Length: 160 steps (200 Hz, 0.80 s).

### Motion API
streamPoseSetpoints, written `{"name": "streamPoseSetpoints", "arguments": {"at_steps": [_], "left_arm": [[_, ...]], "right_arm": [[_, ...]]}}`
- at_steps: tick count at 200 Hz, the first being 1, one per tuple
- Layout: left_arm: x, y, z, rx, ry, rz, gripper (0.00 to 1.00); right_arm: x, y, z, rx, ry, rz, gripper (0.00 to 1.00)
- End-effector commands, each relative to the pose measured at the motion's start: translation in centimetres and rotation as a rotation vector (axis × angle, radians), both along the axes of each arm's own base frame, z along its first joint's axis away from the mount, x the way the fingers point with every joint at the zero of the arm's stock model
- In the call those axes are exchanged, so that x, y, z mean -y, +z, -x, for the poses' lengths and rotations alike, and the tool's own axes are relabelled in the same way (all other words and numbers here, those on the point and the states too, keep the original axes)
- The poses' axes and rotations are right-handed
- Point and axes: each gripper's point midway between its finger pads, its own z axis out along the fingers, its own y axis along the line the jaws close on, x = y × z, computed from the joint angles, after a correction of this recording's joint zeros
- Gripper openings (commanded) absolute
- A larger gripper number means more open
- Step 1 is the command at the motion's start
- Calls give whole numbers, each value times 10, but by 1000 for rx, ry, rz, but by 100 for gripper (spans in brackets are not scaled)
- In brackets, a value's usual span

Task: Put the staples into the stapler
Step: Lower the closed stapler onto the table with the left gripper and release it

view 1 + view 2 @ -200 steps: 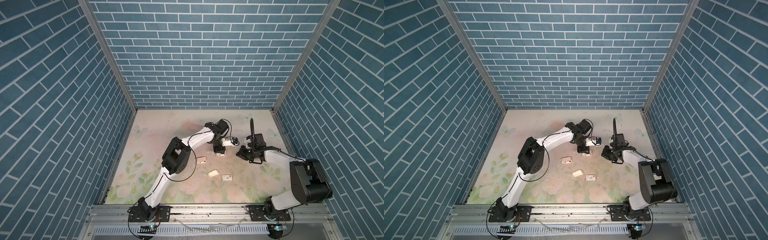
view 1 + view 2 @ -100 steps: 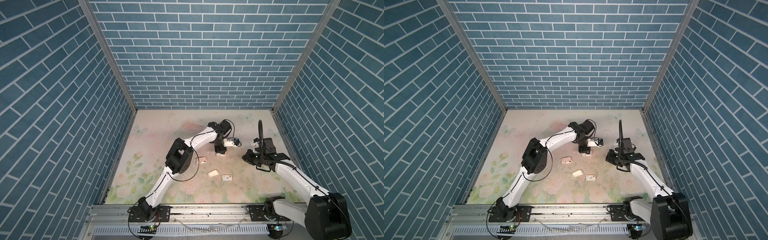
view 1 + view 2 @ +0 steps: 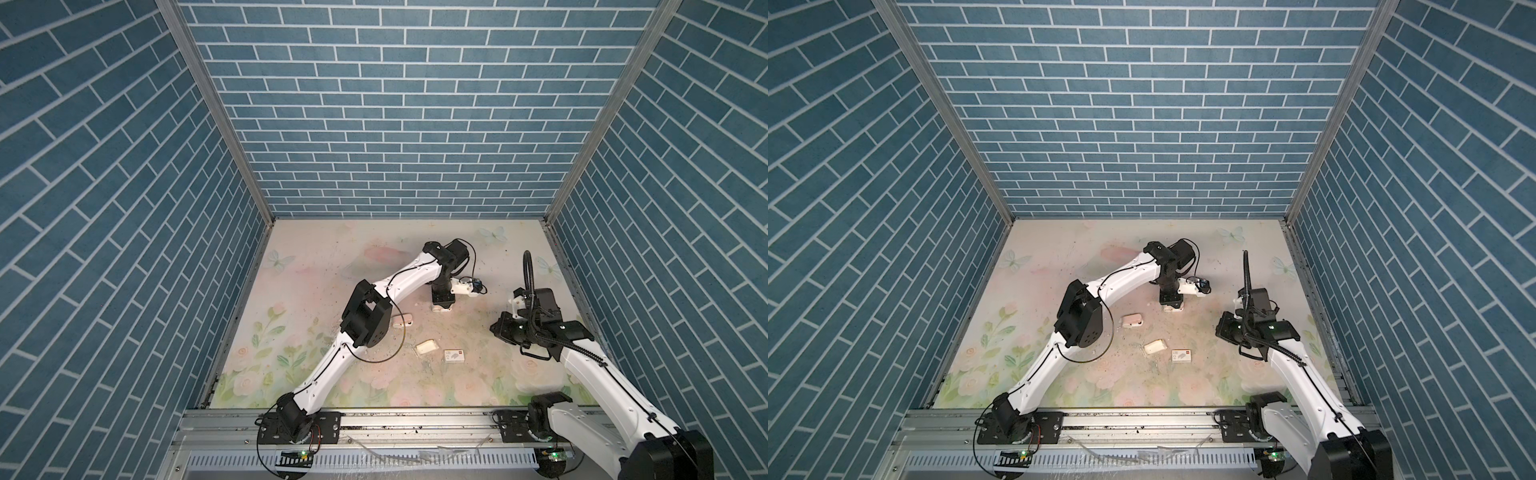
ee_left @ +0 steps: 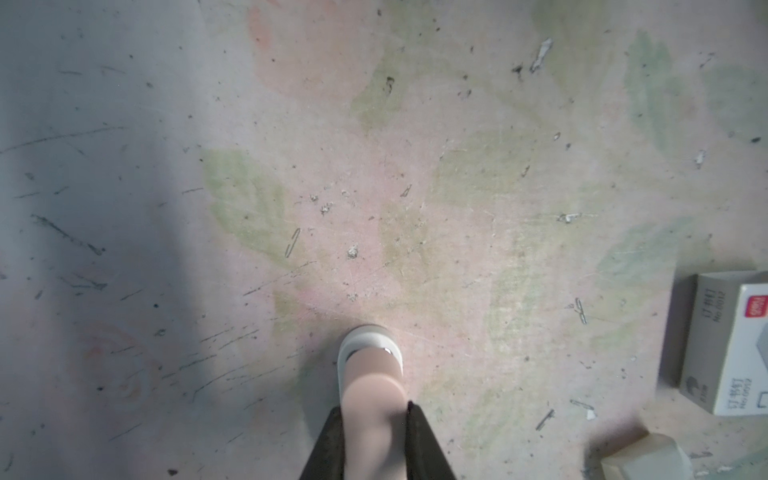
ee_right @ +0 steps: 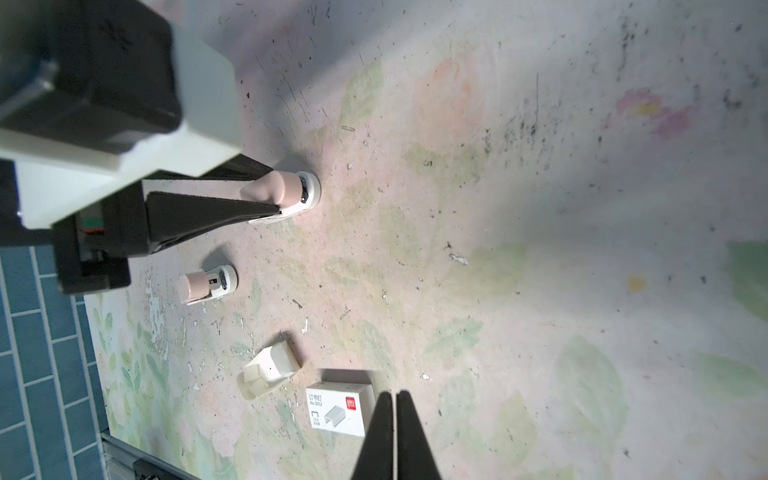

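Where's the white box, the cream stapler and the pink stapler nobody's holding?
white box [image 5: 338, 409]: right wrist view, printed top face.
cream stapler [image 5: 276, 361]: right wrist view, top cover.
loose pink stapler [image 5: 190, 286]: right wrist view, pink body.

Both top views look from high above the near edge, steeply down toward the far wall, over the whole pale floral-printed tabletop [image 3: 316, 257]. The left wrist camera hangs close, facing straight down. The right wrist camera sits higher and looks leftward across the table. The wrist views share the pink-and-white plastic stapler [image 4: 371, 374] [image 5: 291, 191] and the small white cardboard box with a red mark [image 4: 725, 345] [image 5: 338, 409].
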Motion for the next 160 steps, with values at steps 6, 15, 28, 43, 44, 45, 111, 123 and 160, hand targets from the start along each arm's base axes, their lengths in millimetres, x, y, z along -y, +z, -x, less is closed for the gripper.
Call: {"name": "streamPoseSetpoints", "arguments": {"at_steps": [6,15,28,43,44,45,111,123,160], "left_arm": [[-39,-83,51,-191,-70,-267,8],[-39,-83,52,-195,-70,-270,8],[-40,-83,53,-200,-69,-276,8],[-41,-81,55,-212,-70,-288,9],[-41,-81,55,-213,-70,-289,9],[-41,-81,55,-214,-70,-289,9],[-47,-78,76,-302,-65,-313,9],[-49,-82,79,-311,-65,-326,9],[-56,-97,85,-311,-83,-391,9]], "right_arm": [[1,-6,10,-43,-10,-6,7],[1,-6,10,-42,-9,-7,7],[0,-5,9,-40,-7,-10,7],[-1,-5,8,-40,-5,-14,7],[-1,-5,8,-39,-5,-14,7],[-1,-4,7,-38,-5,-15,7],[-2,-4,6,-30,1,-21,7],[-2,-4,7,-30,0,-22,7],[-1,-6,9,-35,-2,-21,7]]}}
